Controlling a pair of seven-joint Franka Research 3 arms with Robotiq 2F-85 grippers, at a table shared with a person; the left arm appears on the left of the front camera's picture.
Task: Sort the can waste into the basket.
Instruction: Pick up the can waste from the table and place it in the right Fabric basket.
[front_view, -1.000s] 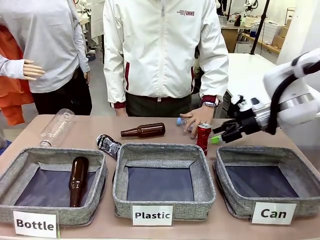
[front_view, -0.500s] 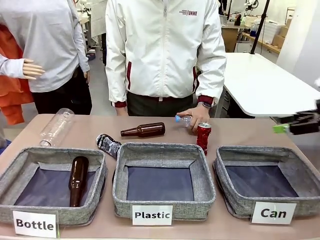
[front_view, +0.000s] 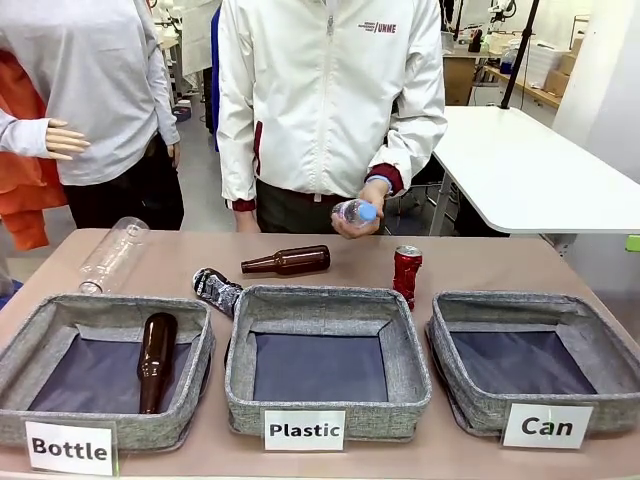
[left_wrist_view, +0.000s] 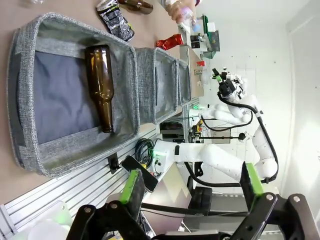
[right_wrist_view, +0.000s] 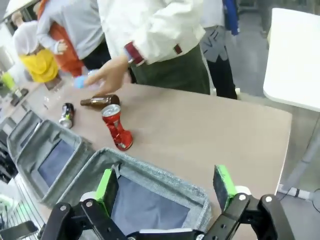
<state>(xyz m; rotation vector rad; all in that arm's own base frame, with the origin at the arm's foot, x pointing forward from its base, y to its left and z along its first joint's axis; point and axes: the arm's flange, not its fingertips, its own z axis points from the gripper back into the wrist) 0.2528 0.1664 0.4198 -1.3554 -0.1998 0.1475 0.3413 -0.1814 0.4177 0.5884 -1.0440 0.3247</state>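
One red can (front_view: 407, 275) upright, dark can (front_view: 216, 290) crushed

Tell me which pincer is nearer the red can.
Right. The right pincer hangs by the Can basket, red can just beyond it; left pincer sits past the Bottle basket.

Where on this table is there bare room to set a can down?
Bare tabletop behind the Can basket, right of the red can. Crowded behind the Bottle basket and Plastic basket: clear bottle, dark can, brown bottle.
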